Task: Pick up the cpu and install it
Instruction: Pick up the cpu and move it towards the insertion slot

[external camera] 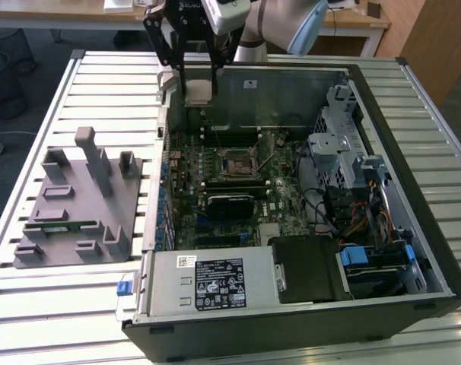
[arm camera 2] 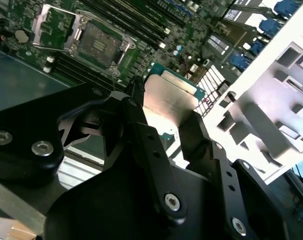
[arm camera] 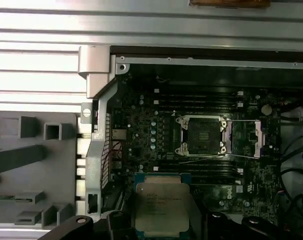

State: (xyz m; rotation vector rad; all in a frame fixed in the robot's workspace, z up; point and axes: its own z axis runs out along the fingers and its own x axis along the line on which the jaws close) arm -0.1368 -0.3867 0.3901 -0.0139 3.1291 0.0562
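One step is judged in hand—the carry: the cpu (arm camera: 161,205) is gripped by its edges between the narrowed fingers of the gripper (arm camera 2: 164,117), aloft over the open case (external camera: 306,76), well apart from the empty socket (arm camera: 200,135). Square alignment over that socket is called for. The grip seems even—the cpu's underside is hidden.

Room open above black-framed square mobo socket (arm camera: 200,135); its metal lid (arm camera: 252,136) lies flipped beside. Grey steel case wall (external camera: 291,87) & silver drive cage (external camera: 333,144) stand near.
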